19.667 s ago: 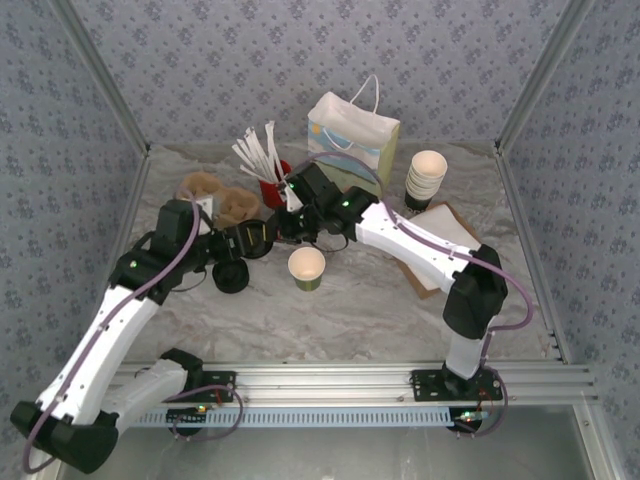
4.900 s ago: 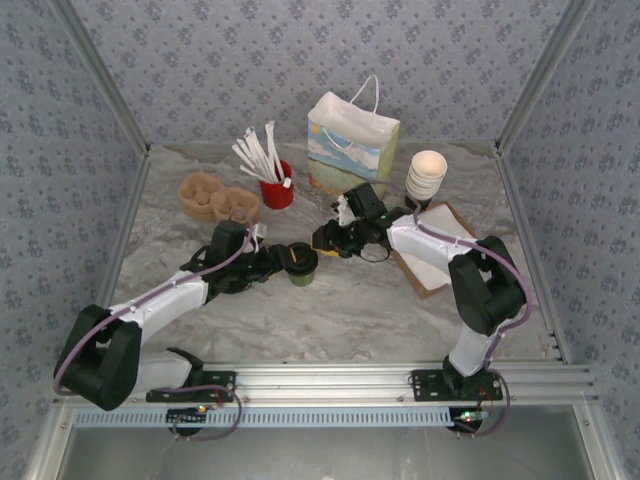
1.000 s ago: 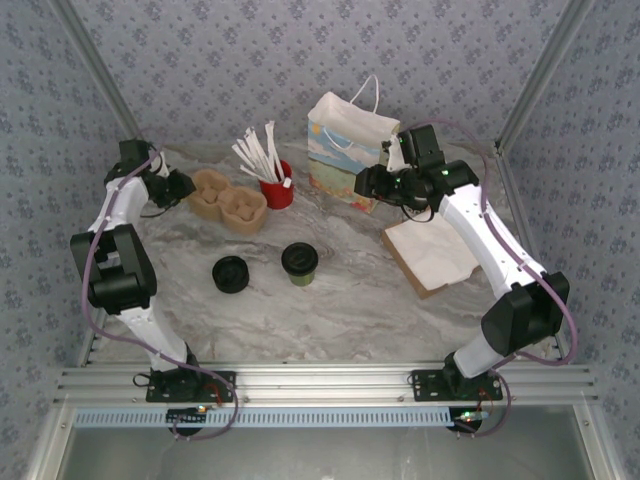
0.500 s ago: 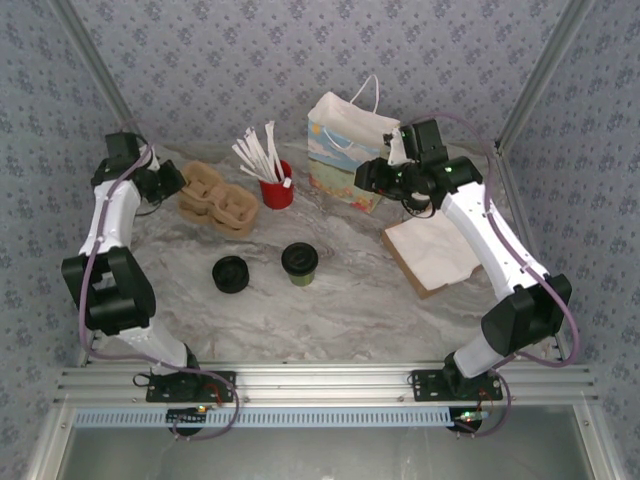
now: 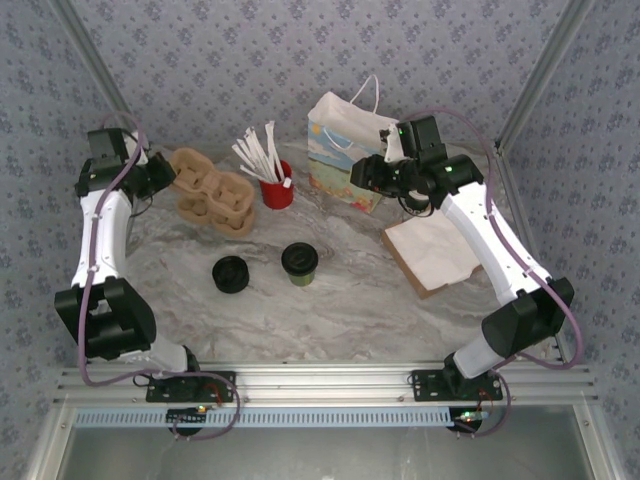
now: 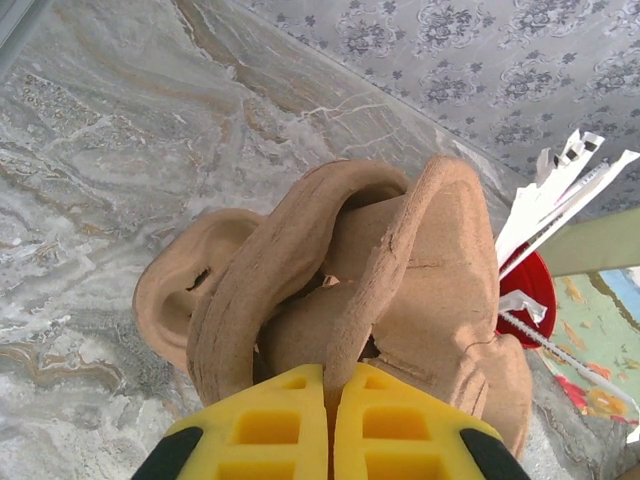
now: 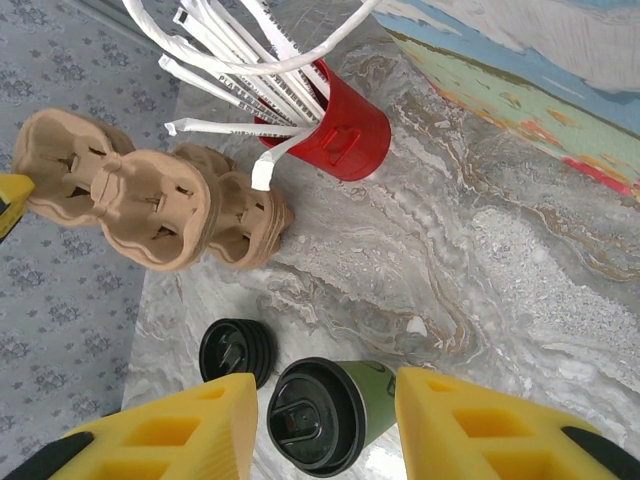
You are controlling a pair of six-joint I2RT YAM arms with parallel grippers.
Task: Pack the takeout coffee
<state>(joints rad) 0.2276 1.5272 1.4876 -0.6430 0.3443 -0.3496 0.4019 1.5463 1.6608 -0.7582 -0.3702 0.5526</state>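
Left gripper [image 6: 330, 400] drew back far-left; right gripper [image 7: 328, 395] hangs beside gift bag [image 5: 350, 145], jaws half-open, I see nothing held; cup carrier [image 5: 213, 192] tilted, rim pinched in left jaws; takeout coffee [image 5: 300, 262] upright mid-table, black lid [image 5: 230, 274] left of it

Robot-lab test cell: marble-print tabletop [image 5: 350, 310], aluminium frame post [image 5: 533, 85], floral-patterned wall panels [image 5: 200, 60], left arm [image 5: 98, 225] and right arm [image 5: 490, 235] bolted to a rail [image 5: 330, 378].

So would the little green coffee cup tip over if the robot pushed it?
Probably, if pushed high: the takeout coffee stands upright, its lid wider than its body. Nudged low, it would likely slide on the smooth marble table. Its paper wall may dent if squeezed.
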